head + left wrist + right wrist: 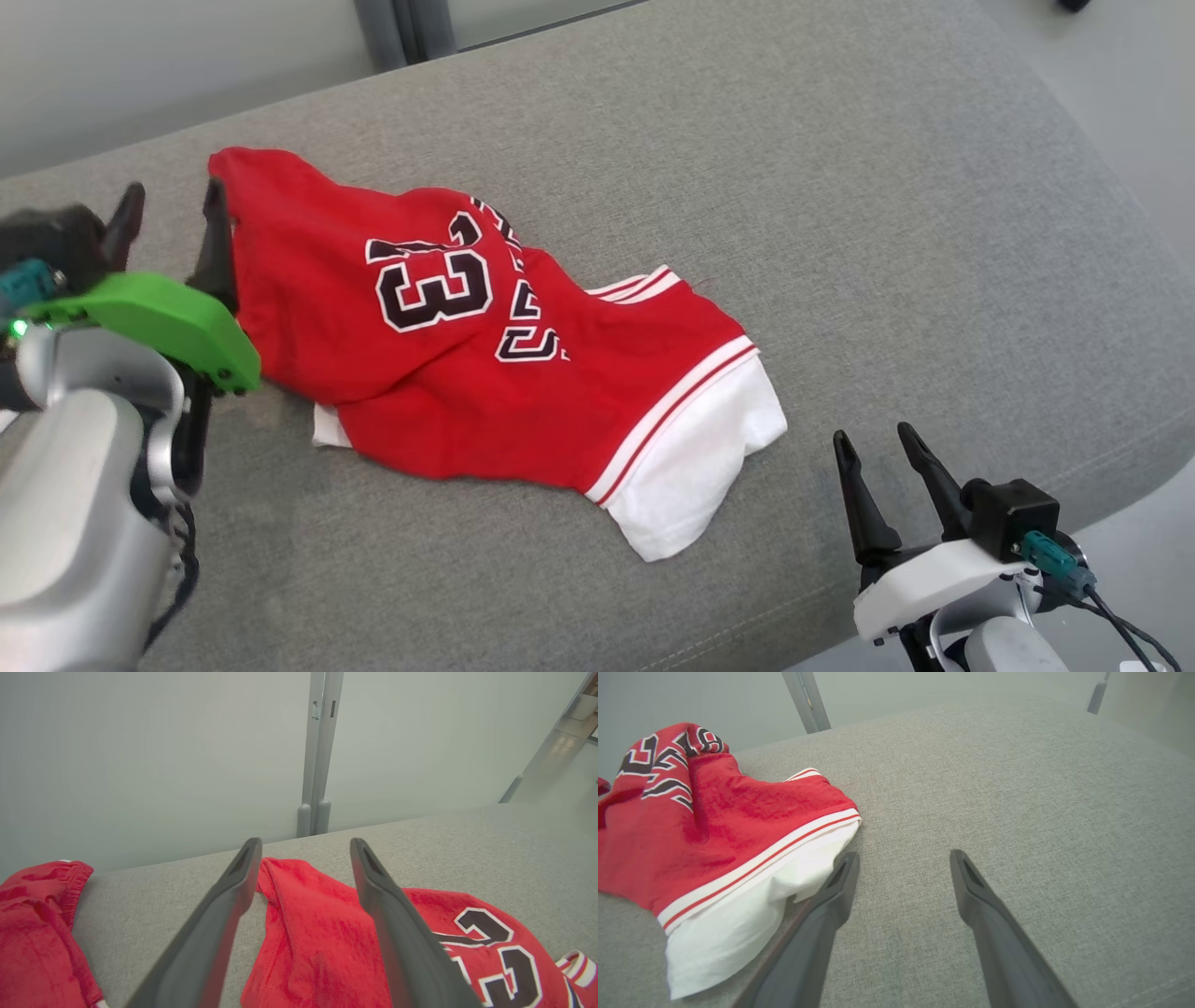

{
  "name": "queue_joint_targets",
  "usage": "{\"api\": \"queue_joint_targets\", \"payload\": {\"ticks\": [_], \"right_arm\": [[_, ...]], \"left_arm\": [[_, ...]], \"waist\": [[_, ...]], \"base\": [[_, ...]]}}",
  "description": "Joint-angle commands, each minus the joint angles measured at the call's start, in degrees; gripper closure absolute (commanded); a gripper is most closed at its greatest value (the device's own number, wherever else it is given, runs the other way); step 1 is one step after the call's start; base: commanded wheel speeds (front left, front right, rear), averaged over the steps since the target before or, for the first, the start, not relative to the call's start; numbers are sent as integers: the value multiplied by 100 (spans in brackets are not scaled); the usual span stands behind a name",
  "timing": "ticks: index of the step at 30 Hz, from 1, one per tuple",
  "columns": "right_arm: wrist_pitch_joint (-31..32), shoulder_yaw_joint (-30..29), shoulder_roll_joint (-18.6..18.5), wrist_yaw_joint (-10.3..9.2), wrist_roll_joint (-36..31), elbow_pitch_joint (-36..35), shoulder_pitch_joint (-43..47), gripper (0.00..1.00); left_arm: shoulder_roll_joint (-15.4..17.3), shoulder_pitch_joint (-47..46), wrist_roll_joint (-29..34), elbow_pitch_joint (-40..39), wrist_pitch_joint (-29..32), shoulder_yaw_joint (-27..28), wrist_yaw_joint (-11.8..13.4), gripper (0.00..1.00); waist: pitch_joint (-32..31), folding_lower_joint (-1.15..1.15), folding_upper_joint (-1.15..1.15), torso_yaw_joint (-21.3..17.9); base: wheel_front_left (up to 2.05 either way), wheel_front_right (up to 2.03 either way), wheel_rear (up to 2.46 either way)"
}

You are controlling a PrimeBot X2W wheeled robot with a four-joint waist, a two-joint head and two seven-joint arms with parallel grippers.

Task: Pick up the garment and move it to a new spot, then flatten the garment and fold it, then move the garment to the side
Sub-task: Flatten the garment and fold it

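1. Right now a red basketball jersey (420,373) with a black-and-white 23 is lying rumpled on the grey upholstered cushion (840,187). Its white-striped hem and white inner cloth are pointing toward the robot's right.
2. The left gripper (175,198) is sitting at the jersey's left edge, its fingers spread wide and gripping nothing. In the left wrist view the red cloth is lying beneath and between those two fingers (219,924).
3. The right gripper (873,437) is hovering near the jersey's white corner, jaws parted and empty, over bare cushion.
4. In the right wrist view one finger (831,896) is showing against the white cloth; I cannot tell whether they are touching.
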Motion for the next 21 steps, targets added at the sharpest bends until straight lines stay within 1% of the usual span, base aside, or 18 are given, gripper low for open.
{"api": "queue_joint_targets", "payload": {"ticks": [1,3,4,5,8,11,14,17,18,21], "right_arm": [[-17,-27,-11,0,-87,-35,63,0],[-17,-47,-12,0,-178,-46,100,0],[-17,-66,-13,0,-211,-50,103,0],[-17,-71,-13,0,-251,-56,104,0],[-17,-41,-13,0,-376,-40,54,0],[-17,-11,-14,0,-428,-47,-15,0],[-17,47,-14,0,-451,-21,-67,0],[-17,77,-15,0,-450,9,-43,0],[-17,77,-15,0,-450,9,-43,0],[-17,93,-11,0,-426,22,-3,0]], "left_arm": [[-47,308,38,-96,-82,-29,116,0],[-127,661,-68,-290,-174,1,254,0],[-161,833,-79,-367,-184,-43,284,0],[-235,998,-161,-397,-132,-98,256,0],[-327,1270,-242,-335,82,-302,119,0],[-498,1421,-321,-148,289,-535,6,0],[-690,1466,-492,92,448,-674,-188,0],[-951,1459,-733,246,555,-720,-403,0],[-951,1459,-733,246,555,-720,-403,0],[-1057,1387,-855,423,654,-765,-508,0]], "waist": [[-182,0,0,272],[-199,0,0,394],[-198,0,0,462],[-204,0,0,522],[-194,0,0,656],[-195,0,0,712],[-201,0,0,698],[-206,0,0,662],[-206,0,0,662],[-196,0,0,605]], "base": [[0,0,0],[0,0,0],[0,0,0],[0,0,0],[0,0,0],[0,0,0],[0,0,0],[0,0,0],[0,0,0],[0,0,0]]}}
